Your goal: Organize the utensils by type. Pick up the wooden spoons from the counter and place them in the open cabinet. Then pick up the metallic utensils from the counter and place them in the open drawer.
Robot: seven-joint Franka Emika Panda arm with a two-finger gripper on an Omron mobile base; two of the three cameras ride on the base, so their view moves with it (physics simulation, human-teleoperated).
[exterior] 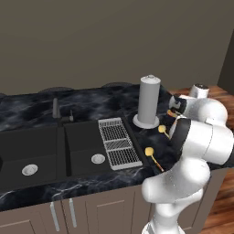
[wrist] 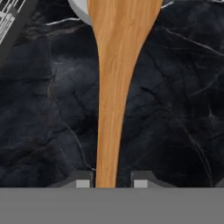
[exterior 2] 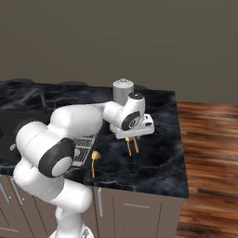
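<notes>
My gripper [wrist: 109, 181] is open around the handle of a wooden spoon [wrist: 116, 65], which runs away from the fingertips [wrist: 83, 183] and widens toward its bowl over the black marbled counter [wrist: 175, 109]. From the right base, the gripper [exterior 2: 132, 138] hangs low over the counter [exterior 2: 158, 153] with thin orange-brown stems [exterior 2: 136, 146] beneath it. Two metallic utensils with yellow round heads lie on the counter: one near the front edge [exterior: 149, 152] [exterior 2: 95, 158], the other beside the hand [exterior: 162, 129]. Cabinet doors are in view below the counter.
A grey paper-towel holder [exterior: 149, 101] [exterior 2: 122, 90] stands just behind the gripper. A white wire drying rack [exterior: 118, 142] borders the black double sink [exterior: 41, 155] with its faucet [exterior: 56, 109]. Wooden floor [exterior 2: 209, 153] lies beyond the counter's right end.
</notes>
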